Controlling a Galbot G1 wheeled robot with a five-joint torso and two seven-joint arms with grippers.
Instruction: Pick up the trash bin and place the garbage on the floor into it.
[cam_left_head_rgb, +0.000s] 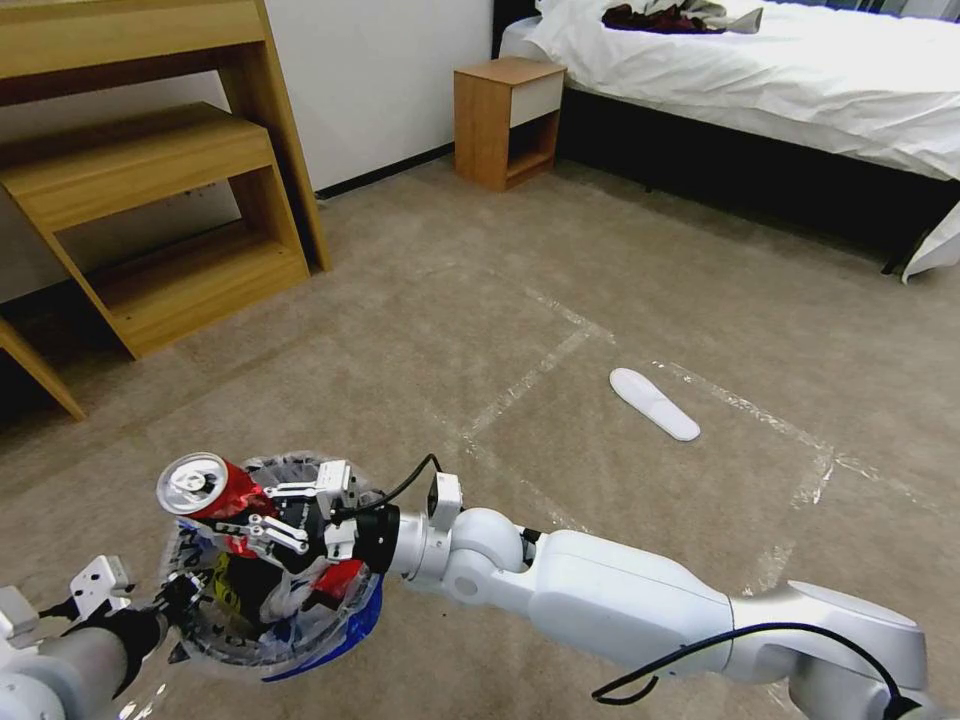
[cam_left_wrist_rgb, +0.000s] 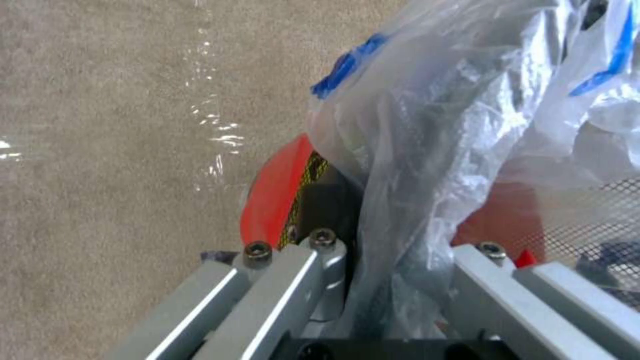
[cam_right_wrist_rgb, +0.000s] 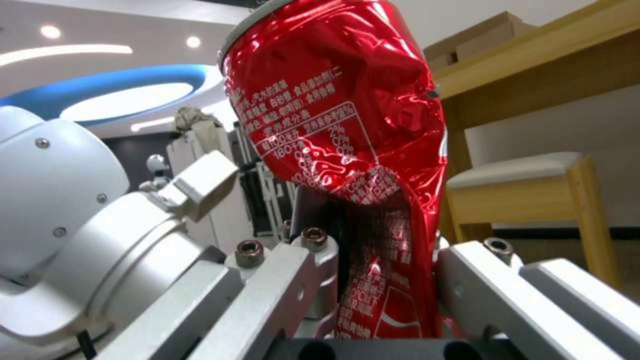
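The right claw (cam_left_head_rgb: 258, 510) is clamped on a crushed red can (cam_left_head_rgb: 212, 487), the dented lower body pinched between its fingers (cam_right_wrist_rgb: 293, 280). The can's panel carries white print in small Chinese characters with a boxed table reading "100" and several "0%" lines; the brand lettering lower down is creased and I cannot read it with confidence. The can's long axis runs out from the claw, silver top end away from the wrist and tilted upward. Directly beneath the right claw is the trash bin (cam_left_head_rgb: 345, 620), its mouth facing up, lined with a crinkled clear plastic bag (cam_left_wrist_rgb: 433, 150) that spills over the rim; red and dark litter already lies inside. The left claw (cam_left_head_rgb: 180, 592) grips the bin's edge on the side opposite the right arm, its fingers (cam_left_wrist_rgb: 293, 280) closed on the rim and bag, with the red base (cam_left_wrist_rgb: 273, 195) and blue band showing beside them. The bin appears to be held off the floor (cam_left_head_rgb: 450, 300), a beige-brown short-pile carpet crossed by shiny clear tape strips. Well beyond the right claw a white insole (cam_left_head_rgb: 655, 403) lies flat on the carpet inside a taped square. The room has a wooden shelf unit (cam_left_head_rgb: 150, 190) by the wall, a small nightstand (cam_left_head_rgb: 507, 120) and a bed (cam_left_head_rgb: 780, 80) with white sheets.
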